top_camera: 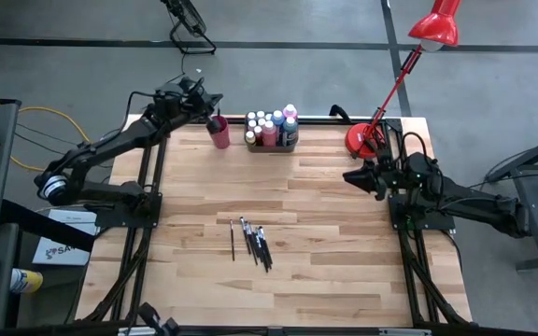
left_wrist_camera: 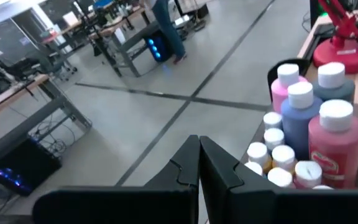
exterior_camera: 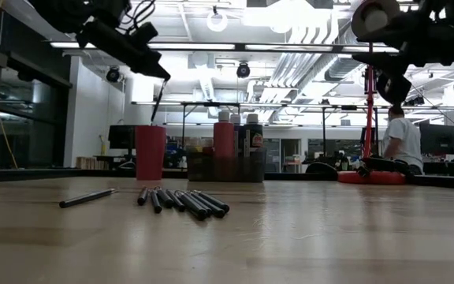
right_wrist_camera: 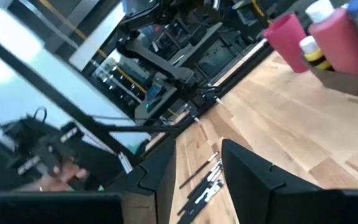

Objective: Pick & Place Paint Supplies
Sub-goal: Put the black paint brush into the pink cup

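My left gripper (top_camera: 211, 99) (exterior_camera: 166, 76) hovers over the red cup (top_camera: 219, 133) (exterior_camera: 150, 151) at the table's far left and is shut on a thin dark paintbrush (exterior_camera: 160, 101). Beside the cup stands the grey tray (top_camera: 288, 145) holding several paint bottles (top_camera: 271, 126) (left_wrist_camera: 309, 130). Several more paintbrushes (top_camera: 255, 243) (exterior_camera: 180, 201) lie flat on the middle of the table, one (top_camera: 233, 238) a little apart. My right gripper (top_camera: 358, 175) (right_wrist_camera: 197, 168) waits open at the right edge, holding nothing. My left gripper pinches the paintbrush by its upper end (exterior_camera: 165, 82) between its shut fingertips, which point roughly level toward the table's far side. The brush hangs slanting below the fingers, its lower end (exterior_camera: 155, 120) at the cup's mouth. Whether that end is inside the cup I cannot tell.
A red desk lamp stands with its base (top_camera: 364, 140) on the far right corner and its head (top_camera: 435, 28) beyond the table. The nearest part of the wooden table (top_camera: 344, 280) is bare. A person (exterior_camera: 404, 138) stands in the room behind.
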Available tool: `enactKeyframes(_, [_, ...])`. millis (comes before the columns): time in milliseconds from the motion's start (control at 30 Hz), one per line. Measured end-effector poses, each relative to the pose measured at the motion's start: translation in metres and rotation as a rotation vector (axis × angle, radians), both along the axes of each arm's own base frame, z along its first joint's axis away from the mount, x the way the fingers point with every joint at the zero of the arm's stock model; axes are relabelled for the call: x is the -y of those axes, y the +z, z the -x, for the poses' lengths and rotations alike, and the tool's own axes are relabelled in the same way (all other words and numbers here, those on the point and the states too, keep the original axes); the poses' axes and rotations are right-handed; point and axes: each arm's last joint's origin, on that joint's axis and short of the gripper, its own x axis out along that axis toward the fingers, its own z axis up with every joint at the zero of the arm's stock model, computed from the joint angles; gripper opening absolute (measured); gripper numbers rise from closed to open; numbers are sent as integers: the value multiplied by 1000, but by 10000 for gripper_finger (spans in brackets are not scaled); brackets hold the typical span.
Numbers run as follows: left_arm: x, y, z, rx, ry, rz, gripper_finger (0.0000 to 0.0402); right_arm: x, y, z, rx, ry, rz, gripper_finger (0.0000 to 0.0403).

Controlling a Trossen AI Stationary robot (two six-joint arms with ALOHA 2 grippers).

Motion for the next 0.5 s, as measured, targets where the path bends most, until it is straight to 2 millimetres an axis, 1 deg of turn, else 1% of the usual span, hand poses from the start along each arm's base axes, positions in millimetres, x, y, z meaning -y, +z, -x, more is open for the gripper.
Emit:
enactKeyframes(133, [-5, -6, -4, -16, 13, 1, 0, 0, 0, 0, 0, -2, -46, 122])
enactKeyframes(167, [-6, -6, -5, -10, 15, -6, 0, -1, 0, 0, 1, 15, -19, 122])
enactKeyframes(267, [-8, -4, -7, 8, 22, -27, 0, -4, 2, 0, 22, 40, 150, 122])
enactKeyframes(400, [-8, -3, -7, 2, 26, -51, 0, -4, 6, -1, 46, -81, 220, 122])
enactKeyframes(500, [-8, -3, -7, 1, 29, -53, 0, -7, 7, -2, 52, -87, 244, 122])
